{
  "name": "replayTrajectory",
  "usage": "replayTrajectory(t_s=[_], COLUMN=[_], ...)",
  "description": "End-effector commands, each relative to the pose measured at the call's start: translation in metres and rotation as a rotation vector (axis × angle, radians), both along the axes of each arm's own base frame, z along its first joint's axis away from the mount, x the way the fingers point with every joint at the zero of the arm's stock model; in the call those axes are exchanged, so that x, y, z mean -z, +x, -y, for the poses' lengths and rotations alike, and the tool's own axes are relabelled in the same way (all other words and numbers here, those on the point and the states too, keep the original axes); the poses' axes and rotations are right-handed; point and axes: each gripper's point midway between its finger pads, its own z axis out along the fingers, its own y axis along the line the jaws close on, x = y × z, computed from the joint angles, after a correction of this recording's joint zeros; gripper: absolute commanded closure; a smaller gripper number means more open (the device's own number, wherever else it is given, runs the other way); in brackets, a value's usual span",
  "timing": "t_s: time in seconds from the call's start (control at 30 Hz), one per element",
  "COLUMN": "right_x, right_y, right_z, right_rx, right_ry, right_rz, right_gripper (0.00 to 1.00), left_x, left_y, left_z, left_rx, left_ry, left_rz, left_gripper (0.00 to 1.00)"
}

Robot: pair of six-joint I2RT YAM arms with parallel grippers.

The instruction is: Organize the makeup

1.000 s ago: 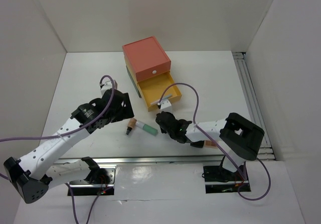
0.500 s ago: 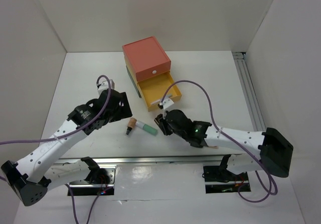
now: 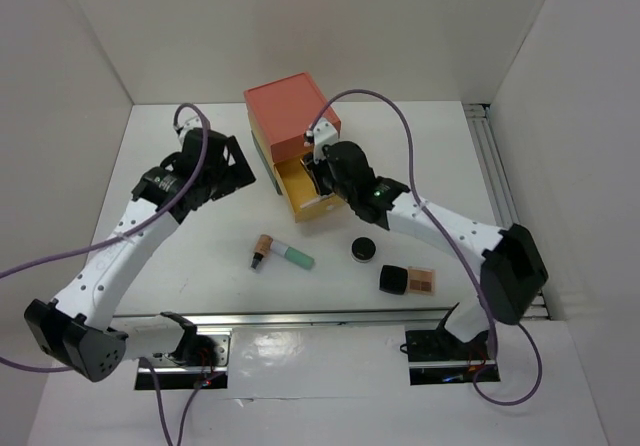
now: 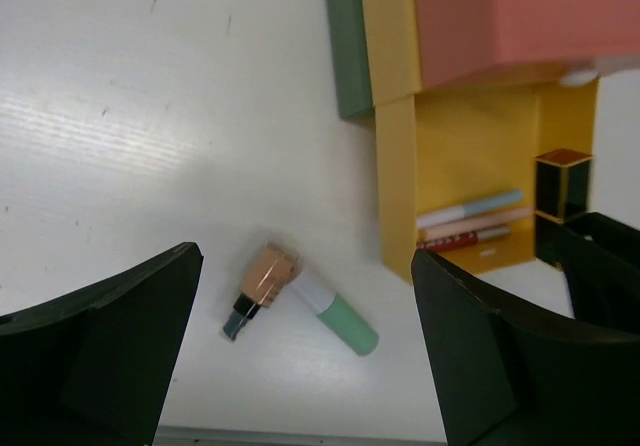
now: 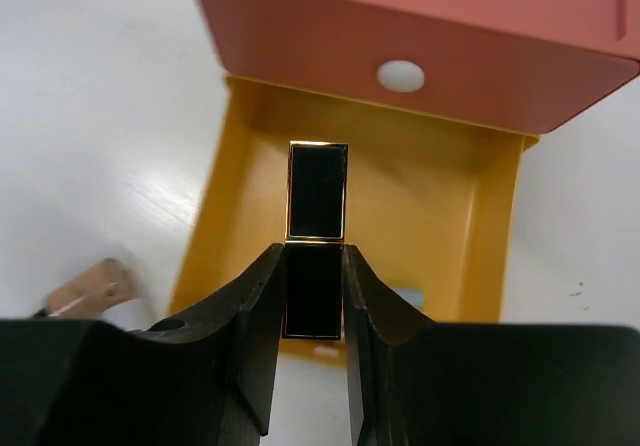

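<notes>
My right gripper [image 5: 315,296] is shut on a black, gold-edged lipstick [image 5: 317,191] and holds it over the open yellow drawer [image 5: 450,236]; the top view shows it there too [image 3: 320,178]. Thin pink, blue and red pencils [image 4: 475,221] lie in that drawer. A mint-green tube [image 3: 295,257] and a peach-capped little bottle [image 3: 262,250] lie on the table in front of it. My left gripper [image 4: 305,356] is open and empty, high above them, left of the box [image 3: 232,171]. A round black compact [image 3: 363,250] and a black eyeshadow palette [image 3: 408,280] lie at the right front.
The drawer box [image 3: 292,116] has an orange top drawer with a white knob [image 5: 400,74], shut, and a green layer at the bottom [image 4: 345,46]. White walls stand on three sides. A metal rail [image 3: 300,318] runs along the near edge.
My right gripper has swung from beside the tube, back to over the yellow drawer, uncovering the compact and palette. My left gripper has moved a little toward the back and up.
</notes>
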Motion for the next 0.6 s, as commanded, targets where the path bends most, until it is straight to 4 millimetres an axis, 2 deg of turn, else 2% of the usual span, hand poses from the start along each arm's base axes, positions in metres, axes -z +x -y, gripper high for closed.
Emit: replayTrajectory(t_s=[0.0, 0.03, 0.07, 0.1, 0.13, 0.17, 0.2, 0.23, 0.27, 0.3, 0.33, 0.37, 0.4, 0.43, 0.47, 0.5, 0.53, 0.57], right_x=[0.011, 0.026, 0.029, 0.024, 0.027, 0.039, 0.033, 0.038, 0.033, 0.031, 0.027, 0.015, 0.007, 0.006, -0.012, -0.012, -0.012, -0.025], right_y=[0.03, 0.036, 0.043, 0.052, 0.054, 0.054, 0.056, 0.056, 0.058, 0.056, 0.055, 0.053, 0.052, 0.047, 0.043, 0.038, 0.031, 0.023], right_z=[-0.006, -0.009, -0.007, -0.007, -0.009, -0.009, -0.011, -0.012, -0.013, -0.011, -0.011, -0.01, -0.009, -0.006, -0.003, 0.003, 0.008, 0.016], right_rx=[-0.042, -0.034, -0.017, -0.006, -0.003, -0.004, -0.003, 0.001, 0.001, 0.001, 0.001, -0.007, -0.007, -0.002, -0.002, 0.011, 0.018, 0.03], right_ry=[-0.035, -0.059, -0.055, -0.047, -0.051, -0.071, -0.063, -0.059, -0.053, -0.054, -0.048, -0.029, -0.019, -0.011, 0.01, 0.008, 0.018, 0.041], right_rz=[0.012, -0.009, -0.018, -0.009, -0.013, -0.036, -0.026, -0.039, -0.032, -0.033, -0.026, -0.01, 0.002, -0.008, 0.016, 0.002, -0.012, 0.003], right_gripper=[0.8, 0.78, 0.78, 0.76, 0.73, 0.66, 0.57, 0.48, 0.46, 0.44, 0.38, 0.22, 0.13, 0.09, 0.07, 0.0, 0.0, 0.0], left_x=[-0.034, -0.029, -0.041, -0.042, -0.046, -0.048, -0.048, -0.05, -0.05, -0.063, -0.053, -0.053, -0.052, -0.05, -0.047, -0.052, -0.048, -0.035], left_y=[0.037, 0.052, 0.063, 0.071, 0.081, 0.097, 0.103, 0.114, 0.121, 0.131, 0.14, 0.146, 0.155, 0.159, 0.163, 0.169, 0.173, 0.18], left_z=[0.003, -0.002, -0.004, -0.001, 0.0, 0.002, 0.005, 0.004, 0.006, 0.008, 0.016, 0.017, 0.022, 0.023, 0.026, 0.028, 0.03, 0.033], left_rx=[0.025, 0.005, -0.009, 0.003, 0.011, 0.007, 0.022, 0.013, 0.019, 0.026, 0.053, 0.054, 0.07, 0.07, 0.077, 0.078, 0.085, 0.079], left_ry=[-0.05, -0.037, -0.044, -0.064, -0.066, -0.071, -0.069, -0.071, -0.066, -0.066, -0.069, -0.069, -0.07, -0.069, -0.074, -0.078, -0.082, -0.084], left_rz=[0.104, 0.092, 0.115, 0.109, 0.117, 0.115, 0.114, 0.126, 0.132, 0.167, 0.143, 0.143, 0.141, 0.138, 0.132, 0.15, 0.141, 0.12], left_gripper=[0.0, 0.0, 0.0, 0.0, 0.0, 0.0, 0.0, 0.0, 0.0, 0.0, 0.0, 0.0, 0.0, 0.0, 0.0, 0.0, 0.01, 0.04])
